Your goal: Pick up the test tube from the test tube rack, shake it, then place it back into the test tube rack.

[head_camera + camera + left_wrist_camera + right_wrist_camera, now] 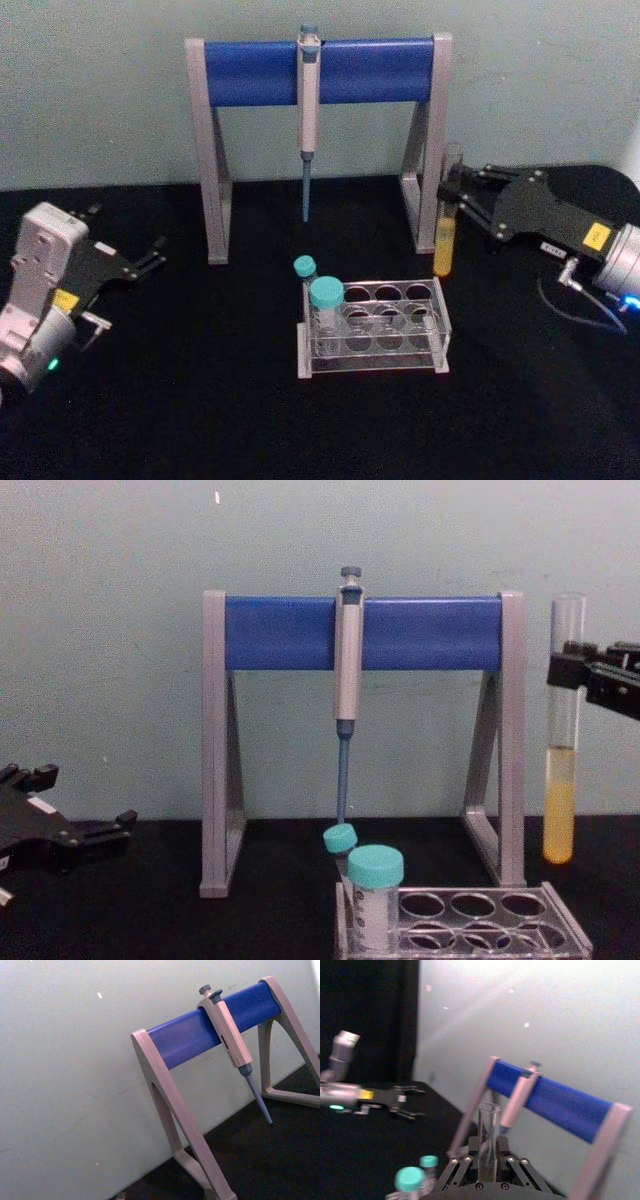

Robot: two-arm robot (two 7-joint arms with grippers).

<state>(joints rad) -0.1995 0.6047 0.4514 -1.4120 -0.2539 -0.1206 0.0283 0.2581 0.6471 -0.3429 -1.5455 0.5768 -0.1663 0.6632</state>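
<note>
My right gripper (pixel 455 192) is shut on the upper part of the test tube (pixel 445 225). The tube hangs upright in the air with yellow liquid in its lower third. Its round bottom is above and just behind the right rear corner of the test tube rack (pixel 441 322). From the chest, the test tube (pixel 564 760) is clear of the test tube rack (pixel 560 932), with the right gripper (pixel 578 670) near its top. In the right wrist view the open-mouthed test tube (pixel 488 1132) stands between the fingers. My left gripper (pixel 140 255) is parked open at the far left.
A grey-and-blue pipette stand (pixel 318 72) spans the back, with a pipette (pixel 308 120) hanging from its bar. Two teal-capped tubes (pixel 326 298) stand in the rack's left holes. The black table has free room in front and at the left.
</note>
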